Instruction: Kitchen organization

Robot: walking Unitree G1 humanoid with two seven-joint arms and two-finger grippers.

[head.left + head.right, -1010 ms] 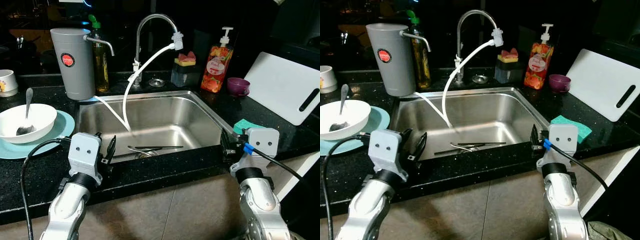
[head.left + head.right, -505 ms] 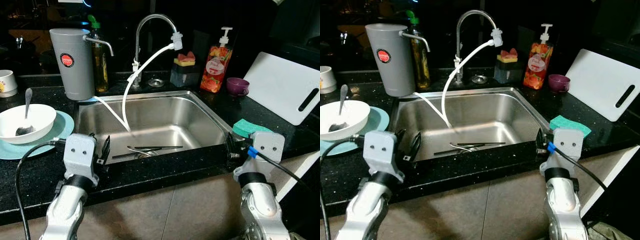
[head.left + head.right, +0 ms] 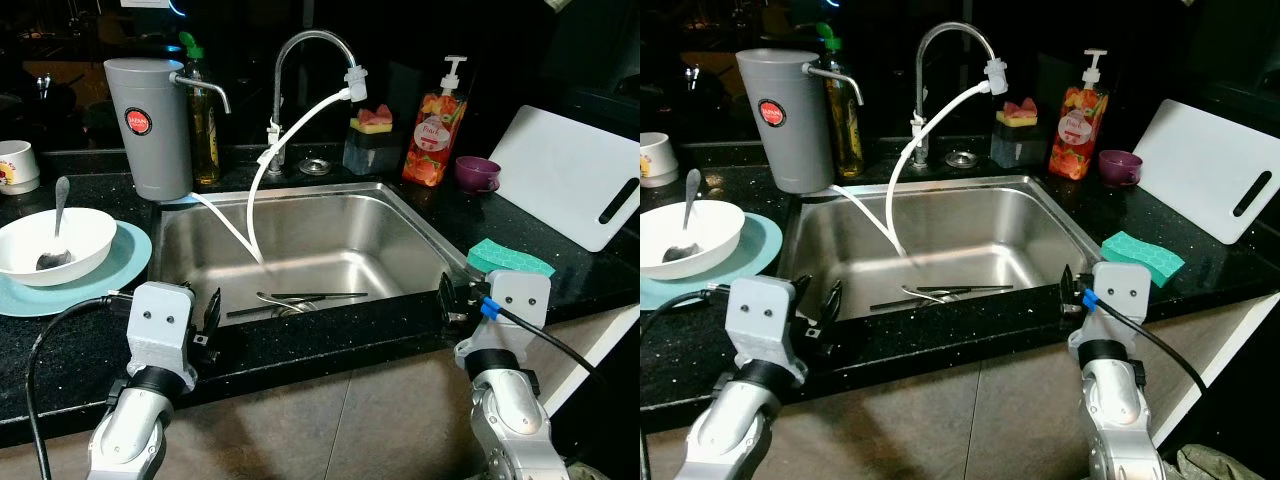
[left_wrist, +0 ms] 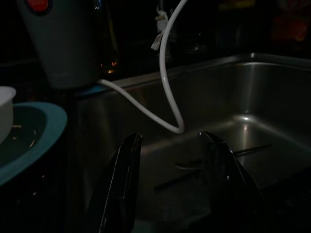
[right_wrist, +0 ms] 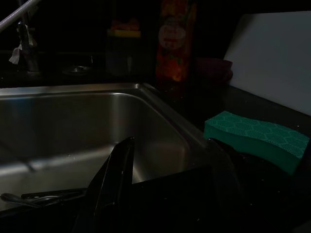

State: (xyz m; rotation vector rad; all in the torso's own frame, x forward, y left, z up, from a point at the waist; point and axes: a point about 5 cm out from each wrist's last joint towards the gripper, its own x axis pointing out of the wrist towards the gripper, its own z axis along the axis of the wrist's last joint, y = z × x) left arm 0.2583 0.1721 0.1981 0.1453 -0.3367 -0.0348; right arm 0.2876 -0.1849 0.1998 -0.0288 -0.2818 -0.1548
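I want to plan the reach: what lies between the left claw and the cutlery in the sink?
In the left wrist view, bare steel sink wall and floor separate the open left claw from the cutlery.

Grey-brown cabinet front [image 3: 380, 420] below counter [image 3: 60, 345]

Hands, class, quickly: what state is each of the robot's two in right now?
Left hand: open, holding nothing, at the sink's front edge.
Right hand: open, holding nothing, at the front right corner beside the green sponge.
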